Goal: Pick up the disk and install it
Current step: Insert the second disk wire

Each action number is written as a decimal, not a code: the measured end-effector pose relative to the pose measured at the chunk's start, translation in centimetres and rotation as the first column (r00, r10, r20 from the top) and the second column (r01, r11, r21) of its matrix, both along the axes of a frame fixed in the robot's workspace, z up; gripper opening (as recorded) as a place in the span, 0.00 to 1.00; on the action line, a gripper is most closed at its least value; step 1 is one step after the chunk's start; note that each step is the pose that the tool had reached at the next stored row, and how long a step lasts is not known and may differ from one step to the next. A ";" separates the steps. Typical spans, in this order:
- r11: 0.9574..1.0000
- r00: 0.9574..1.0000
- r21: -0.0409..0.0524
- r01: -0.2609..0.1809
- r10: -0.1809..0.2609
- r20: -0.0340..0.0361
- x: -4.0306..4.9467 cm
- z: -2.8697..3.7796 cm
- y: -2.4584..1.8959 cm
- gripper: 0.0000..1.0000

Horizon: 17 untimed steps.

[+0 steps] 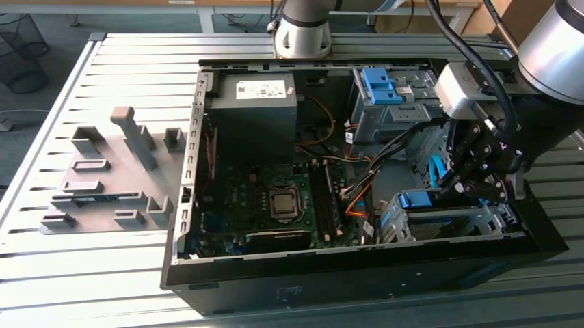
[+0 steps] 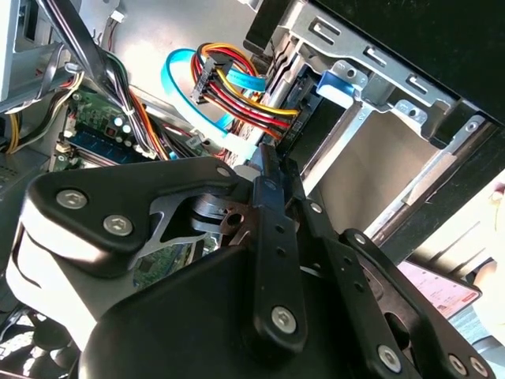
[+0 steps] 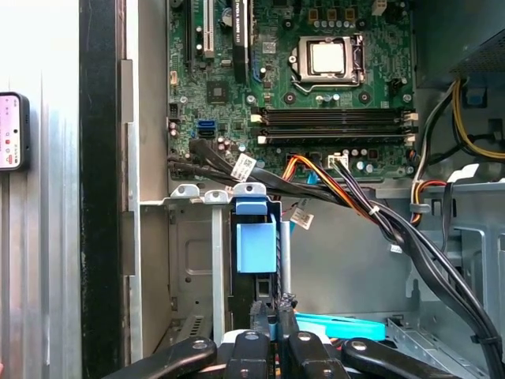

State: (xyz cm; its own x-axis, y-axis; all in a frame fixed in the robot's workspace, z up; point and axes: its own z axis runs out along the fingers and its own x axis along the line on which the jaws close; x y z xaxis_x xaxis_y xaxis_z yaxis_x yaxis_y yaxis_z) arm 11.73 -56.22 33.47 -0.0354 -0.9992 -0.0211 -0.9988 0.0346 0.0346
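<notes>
Gripper (image 3: 276, 304), fingers together, just behind disk (image 3: 256, 237) seated in bay (image 3: 189, 260); press squarely along rails.

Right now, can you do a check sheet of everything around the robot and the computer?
Surface: slatted metal table bearing an open computer case.
Job's things: disk, its blue caddy end showing in the lower drive cage; drive body hidden.
Clutter: grey fixture block at the exterior view's left.
Grippers: gripper shut, close by the disk; contact unclear.
Cables: coloured wire bundle beside the cage; light blue cable.
Surroundings: wire basket on the floor.
</notes>
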 end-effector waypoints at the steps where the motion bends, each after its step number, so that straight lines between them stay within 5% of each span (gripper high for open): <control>1: 1.000 1.000 0.000 0.000 0.000 0.000 0.00 0.07 0.00 0.16; 17: 1.000 1.000 0.006 0.011 -0.011 0.000 0.03 -0.17 -0.02 0.16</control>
